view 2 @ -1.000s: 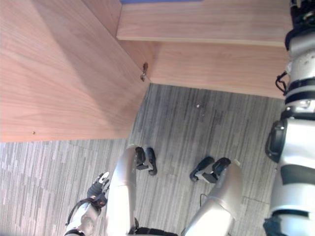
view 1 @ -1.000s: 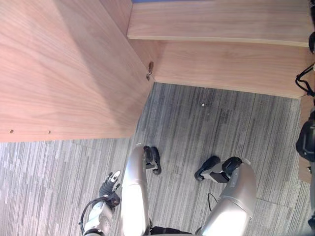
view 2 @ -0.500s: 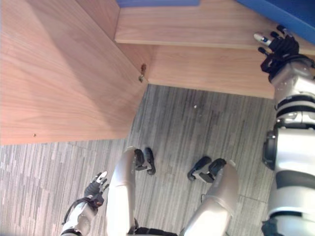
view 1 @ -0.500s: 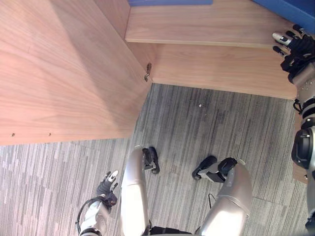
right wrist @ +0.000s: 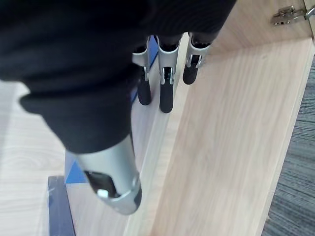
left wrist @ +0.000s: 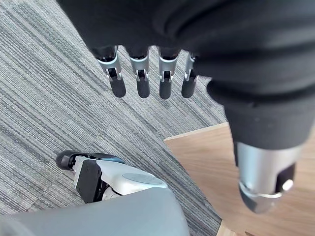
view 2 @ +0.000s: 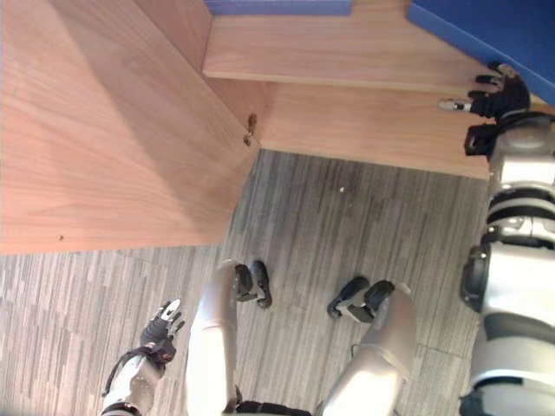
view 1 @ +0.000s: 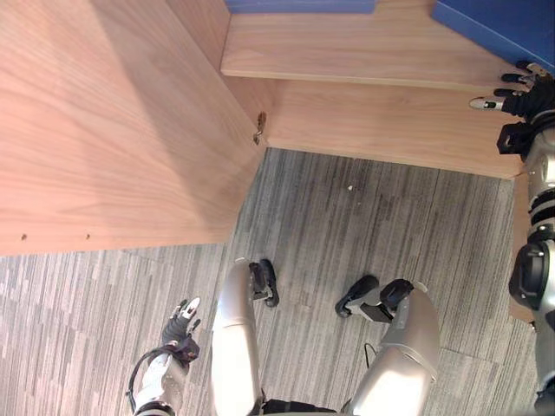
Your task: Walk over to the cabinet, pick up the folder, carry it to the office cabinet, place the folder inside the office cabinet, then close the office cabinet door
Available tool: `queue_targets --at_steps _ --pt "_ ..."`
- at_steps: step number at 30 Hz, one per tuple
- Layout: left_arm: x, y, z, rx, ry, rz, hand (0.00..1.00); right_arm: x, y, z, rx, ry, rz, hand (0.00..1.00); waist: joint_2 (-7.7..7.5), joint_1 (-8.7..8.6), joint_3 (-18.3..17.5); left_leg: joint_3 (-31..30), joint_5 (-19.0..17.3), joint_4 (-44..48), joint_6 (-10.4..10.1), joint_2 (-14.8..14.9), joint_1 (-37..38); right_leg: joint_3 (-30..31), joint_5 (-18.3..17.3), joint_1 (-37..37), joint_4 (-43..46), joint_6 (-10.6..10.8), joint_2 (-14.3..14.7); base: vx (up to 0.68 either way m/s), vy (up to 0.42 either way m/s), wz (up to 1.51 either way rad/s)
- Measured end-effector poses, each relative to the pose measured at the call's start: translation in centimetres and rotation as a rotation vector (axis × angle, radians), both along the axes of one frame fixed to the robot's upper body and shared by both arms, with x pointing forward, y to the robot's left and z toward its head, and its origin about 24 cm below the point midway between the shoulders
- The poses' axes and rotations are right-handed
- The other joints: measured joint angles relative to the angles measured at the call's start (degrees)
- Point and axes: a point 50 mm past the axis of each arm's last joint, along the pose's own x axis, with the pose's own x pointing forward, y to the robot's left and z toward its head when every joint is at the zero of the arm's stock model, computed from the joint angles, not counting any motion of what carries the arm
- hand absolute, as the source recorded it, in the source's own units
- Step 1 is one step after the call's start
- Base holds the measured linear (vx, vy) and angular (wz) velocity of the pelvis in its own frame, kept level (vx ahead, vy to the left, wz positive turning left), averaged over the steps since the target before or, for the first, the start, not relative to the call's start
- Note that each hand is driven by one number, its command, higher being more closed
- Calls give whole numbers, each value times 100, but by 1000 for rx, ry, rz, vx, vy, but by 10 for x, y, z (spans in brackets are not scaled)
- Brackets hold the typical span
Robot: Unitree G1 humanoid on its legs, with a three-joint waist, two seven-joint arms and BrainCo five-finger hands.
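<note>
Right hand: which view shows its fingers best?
Right wrist view: the right hand is seen close, fingers straight, holding nothing, above the wooden cabinet. Both eye views show it small at the right edge, fingers spread, by a blue flat object.

Nothing to read here: no lettering, label or number shows on the wooden cabinet door [view 1: 113, 130], the shelf [view 1: 347, 43], the blue folder [view 1: 512, 26] or the grey carpet [view 1: 373, 225].
</note>
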Motion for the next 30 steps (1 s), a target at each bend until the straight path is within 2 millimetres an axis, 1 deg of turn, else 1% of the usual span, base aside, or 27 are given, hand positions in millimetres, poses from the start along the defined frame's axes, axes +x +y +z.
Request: queue_targets --at_steps 2,5,8,11,12,14,16,17,18,20,22,23,24,25,26,27,28,29,30 --pt "0 -1 0 -3 -5 4 0 -1 -1 1 -25 6 -16 0 -3 -17 2 20 28 -63 -16 0 31 -9 5 19 -40 -8 10 4 -21 -1" --pt "2 -3 0 -8 -9 4 0 -4 -6 -1 6 -15 -40 0 -28 -24 18 56 69 -154 -26 6 79 -27 29 44 -111 -31 28 2 -22 -1" --pt "1 -6 -1 -15 -6 6 0 -1 -3 -14 20 -2 -49 0 -30 -43 19 90 121 -343 -33 51 254 -105 109 239 -329 -19 132 5 -11 -7" --pt "5 -9 0 -12 -14 0 0 3 5 -31 16 34 -42 0 -71 -78 25 202 325 -836 -41 69 588 -257 307 565 -795 -31 257 10 -18 -3" --pt "5 -10 0 -7 -10 -4 0 6 10 -40 43 40 -34 0 -85 -157 29 303 457 -1134 -21 70 804 -349 403 770 -1041 -15 286 22 -24 12" --pt "5 -10 0 14 -11 -14 0 7 15 -58 72 62 -37 0 -159 -251 6 595 748 -1734 -3 76 1249 -475 590 1138 -1496 45 325 41 -27 16" --pt "4 -10 -1 21 -6 -14 0 8 24 -70 87 60 -20 0 -190 -276 5 739 963 -2244 -2 63 1614 -617 794 1474 -1965 69 462 56 -5 2" --pt "0 -11 -5 25 20 -13 0 8 34 -93 124 83 -6 0 -272 -317 -31 872 1227 -2880 8 -44 2076 -701 1015 1847 -2472 123 600 65 6 -3" --pt "-2 -12 -7 28 32 -18 0 8 38 -104 142 99 1 0 -299 -332 -43 908 1342 -3174 8 -100 2283 -752 1112 2025 -2702 151 648 88 0 -6" --pt "-10 -11 -13 58 79 -31 0 4 61 -153 223 187 28 0 -403 -381 -104 1094 1756 -4245 -20 -204 3096 -841 1528 2681 -3656 230 1041 106 -17 -24" --pt "-14 -10 -15 85 106 -41 0 -4 79 -190 288 254 47 0 -443 -442 -169 1186 2073 -4986 -35 -258 3581 -906 1865 3087 -4384 275 1371 114 2 -24" --pt "-15 -10 -16 91 114 -42 0 -9 85 -204 322 276 51 0 -465 -465 -210 1215 2165 -5217 -30 -276 3713 -922 1968 3186 -4614 289 1470 99 23 -21" --pt "-17 -9 -18 112 133 -48 0 -20 97 -231 371 329 56 0 -511 -487 -318 1292 2321 -5602 -55 -305 3922 -918 2164 3339 -5004 321 1650 167 57 -29" --pt "-19 -9 -20 125 155 -55 0 -35 109 -259 433 382 60 0 -547 -511 -454 1377 2434 -5923 -70 -326 4106 -912 2359 3496 -5377 339 1835 141 55 -30" --pt "-20 -8 -21 131 162 -58 0 -41 114 -268 450 402 60 0 -564 -519 -494 1404 2461 -5999 -79 -329 4166 -910 2422 3552 -5501 348 1885 160 63 -36" --pt "-24 -8 -23 152 188 -61 0 -66 127 -303 513 492 50 0 -614 -562 -654 1512 2502 -6236 -95 -332 4409 -861 2638 3804 -5955 395 2078 108 41 -33" --pt "-25 -8 -24 172 200 -69 0 -90 135 -330 570 568 30 0 -665 -594 -825 1582 2502 -6340 -96 -346 4557 -819 2792 3988 -6287 430 2194 115 50 -40" --pt "-26 -9 -25 186 212 -77 0 -116 143 -354 616 645 5 0 -725 -632 -1053 1674 2502 -6434 -96 -375 4663 -775 2941 4139 -6601 461 2276 88 42 -29" --pt "-26 -9 -26 200 220 -86 0 -127 146 -364 631 682 -5 0 -754 -649 -1148 1717 2502 -6474 -96 -397 4728 -742 3007 4203 -6732 472 2307 64 31 -23"
